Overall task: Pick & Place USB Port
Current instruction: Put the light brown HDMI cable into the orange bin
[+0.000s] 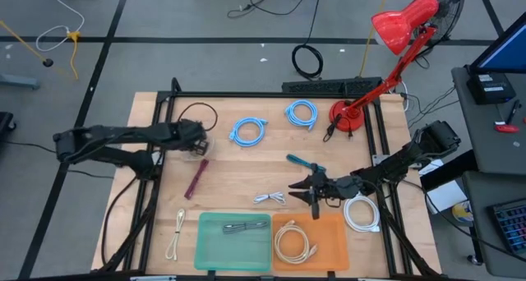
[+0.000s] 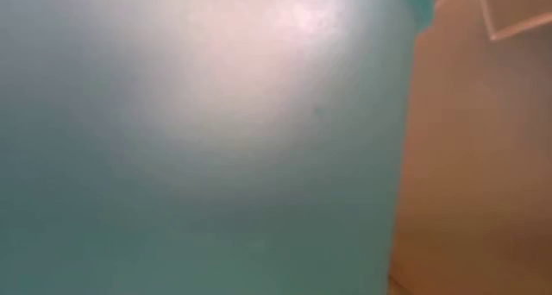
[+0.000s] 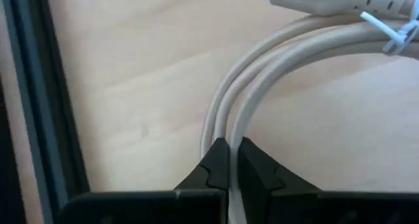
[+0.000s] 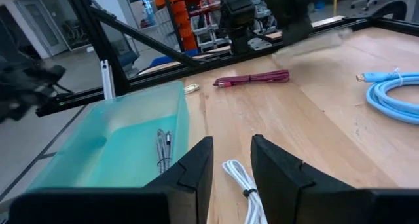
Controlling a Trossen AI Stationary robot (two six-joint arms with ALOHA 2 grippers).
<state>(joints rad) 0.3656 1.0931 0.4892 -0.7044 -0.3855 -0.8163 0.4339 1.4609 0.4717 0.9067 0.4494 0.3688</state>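
Our left gripper (image 3: 229,152) is clamped on a beige cable (image 3: 262,80) lifted off the worktop (image 3: 131,86). Our right gripper (image 4: 230,160) hangs with fingers apart, holding nothing; a white cable (image 4: 239,178) lies just ahead of it, the green bin (image 4: 124,139) beside it, a maroon cable (image 4: 252,78) farther ahead.

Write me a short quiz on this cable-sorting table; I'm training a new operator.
1. True or false: the left gripper is shut on a cream coiled cable.
2. Which holds the grey cable: A, the teal plastic tray, or B, the orange plastic tray?
3. Fill in: the red desk lamp stands on the robot's ____ side.

Key: 1 true; 2 A; 3 right.
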